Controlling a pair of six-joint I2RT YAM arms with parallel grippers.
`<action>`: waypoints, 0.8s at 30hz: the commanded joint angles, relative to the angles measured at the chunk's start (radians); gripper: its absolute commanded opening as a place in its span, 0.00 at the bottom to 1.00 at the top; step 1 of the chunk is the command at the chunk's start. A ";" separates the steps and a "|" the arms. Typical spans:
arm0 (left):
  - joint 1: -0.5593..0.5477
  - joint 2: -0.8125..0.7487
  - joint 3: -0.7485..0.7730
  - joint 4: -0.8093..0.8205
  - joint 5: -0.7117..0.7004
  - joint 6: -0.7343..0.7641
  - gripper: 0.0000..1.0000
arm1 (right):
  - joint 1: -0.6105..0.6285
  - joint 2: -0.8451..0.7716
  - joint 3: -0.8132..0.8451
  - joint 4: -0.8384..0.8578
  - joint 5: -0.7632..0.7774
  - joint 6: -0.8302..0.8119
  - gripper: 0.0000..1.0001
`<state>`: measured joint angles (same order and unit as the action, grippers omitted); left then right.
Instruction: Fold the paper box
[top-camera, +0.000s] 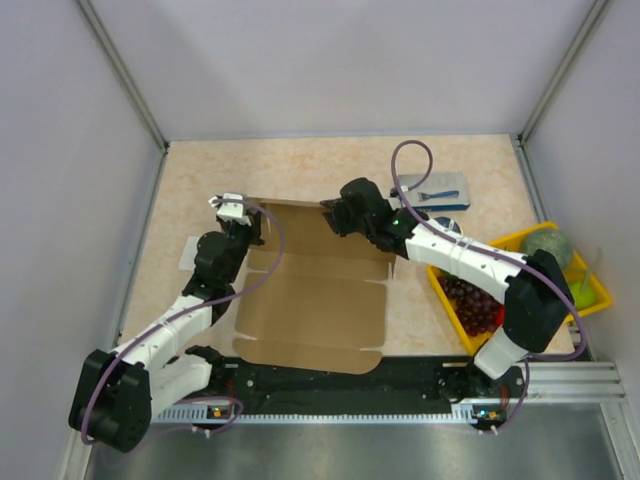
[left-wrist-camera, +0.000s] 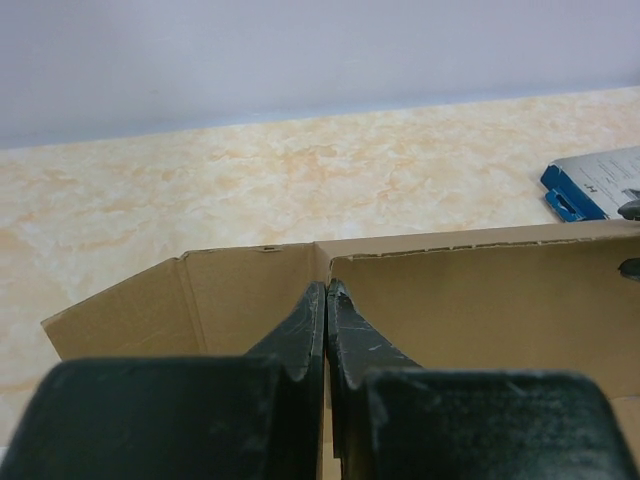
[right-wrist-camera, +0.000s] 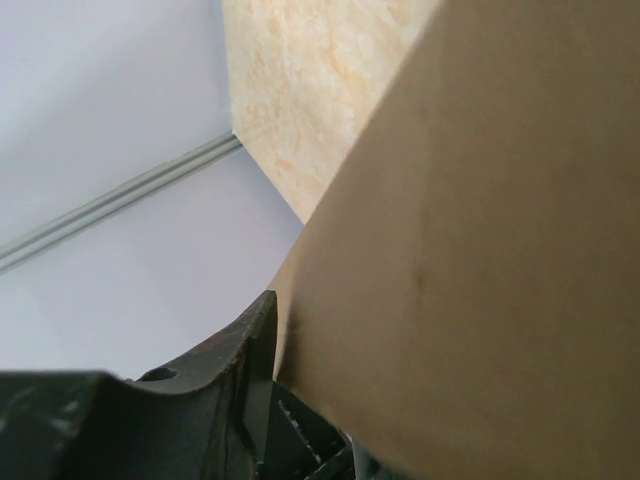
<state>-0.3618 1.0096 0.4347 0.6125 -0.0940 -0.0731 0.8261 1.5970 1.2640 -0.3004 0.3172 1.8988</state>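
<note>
One: Two pincers are seen at the far edge of the paper box (top-camera: 310, 310), a large plain brown die-cut cardboard sheet with flaps and creases. Where is it placed?

Two: It is spread on the beige marbled counter (top-camera: 300, 165), between the two arms, with its near edge close to their bases. A flat blue-and-white package (top-camera: 437, 190) lies apart, beyond its far right corner, and a yellow plastic basket (top-camera: 443, 295) of fruit is set to the right.

One: How much has been folded?

Two: Little, it is judged. The far long panel is stood upright along its crease, and a short end flap at its left is bent forward at an angle. The main floor and the near flaps are laid flat.

One: How are the pincers set?

Two: The left pincer (top-camera: 232, 210) is closed tight, its fingertips (left-wrist-camera: 305, 330) pressed together at the slit between panel and end flap; nothing is seen held between them. The right pincer (top-camera: 333, 215) is placed near the middle of the panel's top edge. Only one dark finger (right-wrist-camera: 255, 345) is shown in its wrist view, with cardboard running in beside it, so whether the panel is clamped cannot be told.

One: What is left?

Two: Most of the job: the remaining walls are to be raised, the end flaps tucked, the carton closed.
</note>
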 joint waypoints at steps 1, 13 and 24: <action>-0.003 -0.020 -0.007 0.104 -0.019 -0.013 0.00 | 0.018 -0.037 0.067 -0.043 0.048 0.045 0.30; -0.003 -0.054 -0.004 -0.017 -0.021 -0.162 0.23 | 0.021 -0.022 0.066 -0.043 0.137 0.046 0.00; 0.011 -0.222 0.078 -0.491 0.014 -0.352 0.53 | 0.019 -0.052 -0.098 0.251 0.152 -0.096 0.00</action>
<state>-0.3614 0.8562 0.4351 0.3225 -0.1242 -0.3454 0.8371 1.5932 1.2198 -0.2035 0.4294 1.8957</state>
